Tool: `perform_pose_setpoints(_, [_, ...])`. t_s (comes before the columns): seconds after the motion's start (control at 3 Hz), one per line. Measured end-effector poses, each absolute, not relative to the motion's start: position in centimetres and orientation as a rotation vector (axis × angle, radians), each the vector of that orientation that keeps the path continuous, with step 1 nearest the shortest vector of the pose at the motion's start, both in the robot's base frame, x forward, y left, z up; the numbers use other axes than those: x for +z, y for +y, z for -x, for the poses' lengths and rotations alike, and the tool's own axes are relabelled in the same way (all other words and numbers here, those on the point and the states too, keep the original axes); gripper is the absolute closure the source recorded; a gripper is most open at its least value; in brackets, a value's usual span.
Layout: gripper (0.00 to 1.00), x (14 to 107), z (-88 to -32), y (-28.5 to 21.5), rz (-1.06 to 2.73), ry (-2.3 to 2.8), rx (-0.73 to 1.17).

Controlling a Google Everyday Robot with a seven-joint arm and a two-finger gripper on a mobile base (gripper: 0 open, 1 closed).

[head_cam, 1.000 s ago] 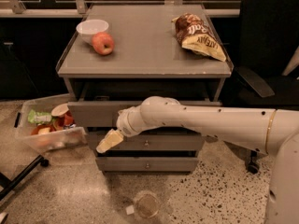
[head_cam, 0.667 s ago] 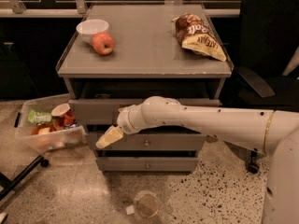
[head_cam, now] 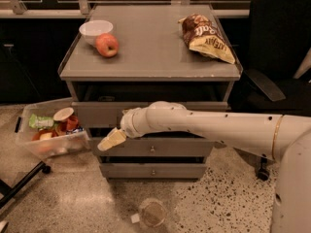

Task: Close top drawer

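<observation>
The white arm is reaching in from the right, lying across the front of the grey cabinet, whose flat top is carrying a few things. A dark chair is standing to the right. The top drawer is sitting pulled part way out under the cabinet top, with a dark gap showing behind its front, and the arm is covering its middle. Two lower drawers are sitting shut beneath it. A clear bin of odds and ends is resting on the floor at the left. A chips bag is lying at the top's right, a white bowl and an apple at its left. A cup is lying on the floor. The cream gripper is hanging just below the top drawer's left part; whether it is apart or together I cannot tell.
</observation>
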State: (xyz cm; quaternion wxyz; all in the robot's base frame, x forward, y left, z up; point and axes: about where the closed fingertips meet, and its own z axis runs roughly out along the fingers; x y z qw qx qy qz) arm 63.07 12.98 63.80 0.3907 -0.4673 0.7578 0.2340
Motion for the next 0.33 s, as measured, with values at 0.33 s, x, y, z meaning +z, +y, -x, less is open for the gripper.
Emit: perform_pose_setpoints(0.33, [0.0,63.82,-62.8,12.99,1.156,1.915,0.572])
